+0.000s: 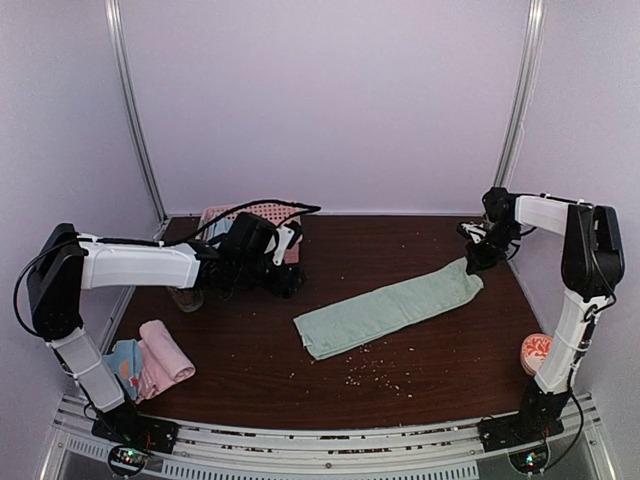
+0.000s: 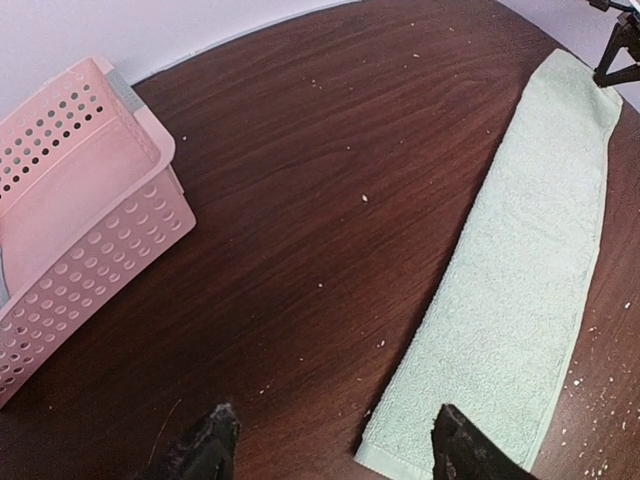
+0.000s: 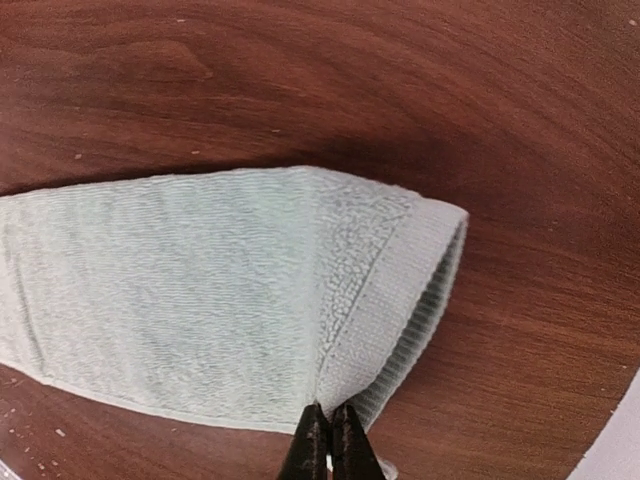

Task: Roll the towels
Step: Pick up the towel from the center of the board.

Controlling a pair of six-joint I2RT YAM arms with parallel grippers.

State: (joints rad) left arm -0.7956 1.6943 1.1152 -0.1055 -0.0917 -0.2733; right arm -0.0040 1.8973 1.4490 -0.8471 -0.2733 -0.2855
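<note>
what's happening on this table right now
Two robot arms are rolling towels. The right gripper is shut on one end of a long green towel, with that edge curled up; the rest lies flat. The left gripper is open, above the table between the pink basket and the towel's other end. A pink towel, already rolled, sits at the left edge.

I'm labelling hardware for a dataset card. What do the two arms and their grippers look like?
The left arm and right arm alternate white tubular links with blocky black joint housings. Thin black cables loop loosely along each. The left gripper and right gripper are black with tapered fingers; no markings are readable.
</note>
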